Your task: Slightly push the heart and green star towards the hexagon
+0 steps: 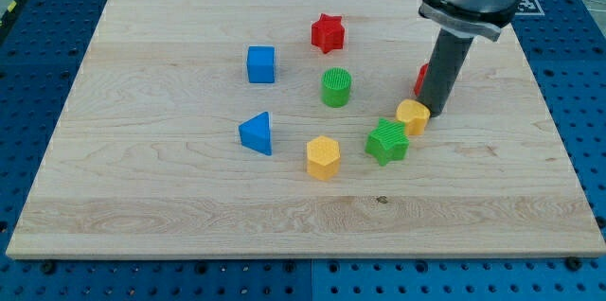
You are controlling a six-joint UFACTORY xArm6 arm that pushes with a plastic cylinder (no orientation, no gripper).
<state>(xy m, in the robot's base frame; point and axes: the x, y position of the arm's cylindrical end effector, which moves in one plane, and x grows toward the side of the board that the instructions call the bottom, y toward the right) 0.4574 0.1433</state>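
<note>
You are resting my tip (437, 112), no claw fitted, beside the yellow heart (412, 116) touching the green star (387, 141); both are looking light, rigid, likely sliding easily toward the yellow hexagon (323, 157).

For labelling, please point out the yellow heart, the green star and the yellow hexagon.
yellow heart (412, 115): camera view, top face.
green star (387, 140): camera view, top face.
yellow hexagon (323, 155): camera view, top face.

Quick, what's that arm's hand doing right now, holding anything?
No hand: just a rod, holding nothing. My tip is beside the yellow heart, at its right; the green star touches the heart.
</note>
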